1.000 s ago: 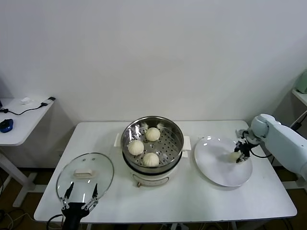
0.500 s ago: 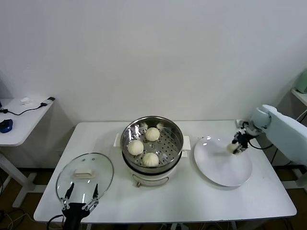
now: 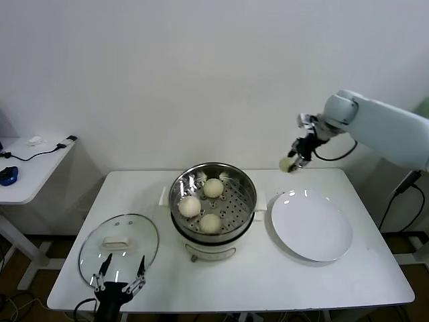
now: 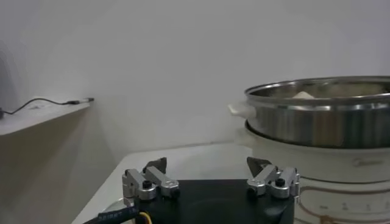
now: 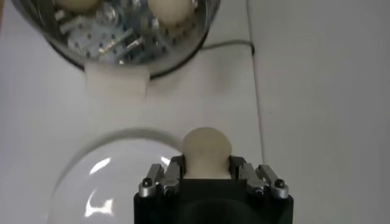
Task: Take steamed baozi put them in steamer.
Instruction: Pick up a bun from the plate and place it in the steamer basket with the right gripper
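Nearest of all, at the near left edge of the white surface (image 3: 268,282), the left pincer (image 3: 120,287) hangs idle with its fingers spread apart — nothing between them. Just beyond it lies the round glass lid (image 3: 119,246) with its white handle, flat on the surface and near the steamer's left side.

In the middle of the surface stands the steamer (image 3: 213,201), a shiny steel pot with a perforated floor on a white base. Three steamed baozi rest inside it: one at the near side (image 3: 210,223), one to the left (image 3: 190,206), one at the far side (image 3: 214,188). They sit apart from each other on the perforated floor. The left wrist view shows the steamer's steel wall (image 4: 323,119) rising above its white base, beyond the spread fingers of the left pincer (image 4: 210,181).

To the right of the steamer, just beside its side handle, lies the flat white plate (image 3: 312,225).

Farther back and higher, the right pincer (image 3: 299,155) is up in the air above the far edge of the surface, over the gap between plate and steamer. It is clamped on the fourth baozi (image 3: 287,164) — in the right wrist view the bun (image 5: 206,151) sits squeezed between the right pincer's (image 5: 207,175) two fingers, with the plate's rim (image 5: 79,176) and the steamer (image 5: 128,49) below.
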Controlling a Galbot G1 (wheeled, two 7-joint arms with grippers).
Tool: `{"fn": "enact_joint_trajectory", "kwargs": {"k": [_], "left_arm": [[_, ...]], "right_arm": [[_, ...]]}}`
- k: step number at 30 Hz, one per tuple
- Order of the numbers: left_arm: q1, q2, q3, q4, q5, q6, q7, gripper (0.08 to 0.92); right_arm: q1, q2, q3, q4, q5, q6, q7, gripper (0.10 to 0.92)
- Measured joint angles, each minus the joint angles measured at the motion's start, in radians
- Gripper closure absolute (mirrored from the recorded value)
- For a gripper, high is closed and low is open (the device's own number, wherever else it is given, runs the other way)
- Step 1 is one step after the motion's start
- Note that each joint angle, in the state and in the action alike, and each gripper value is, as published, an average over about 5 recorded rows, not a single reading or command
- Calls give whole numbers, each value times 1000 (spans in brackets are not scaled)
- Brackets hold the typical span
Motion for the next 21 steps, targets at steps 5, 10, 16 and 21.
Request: {"fn": "enact_joint_trajectory", "kwargs": {"k": [5, 10, 16, 21], "left_arm": [[-5, 3, 6, 0, -2, 0, 1, 177], [-4, 9, 4, 2, -12, 0, 1, 177], [1, 21, 2, 8, -19, -5, -2, 177], [5, 28, 4, 13, -22, -10, -2, 177]], "right_arm": [[83, 92, -110, 55, 145, -40, 32, 518], [127, 184, -189, 102, 244, -74, 66, 517], [139, 270, -250, 140, 310, -105, 108, 518], [128, 318, -288, 156, 333, -119, 136, 517]]}}
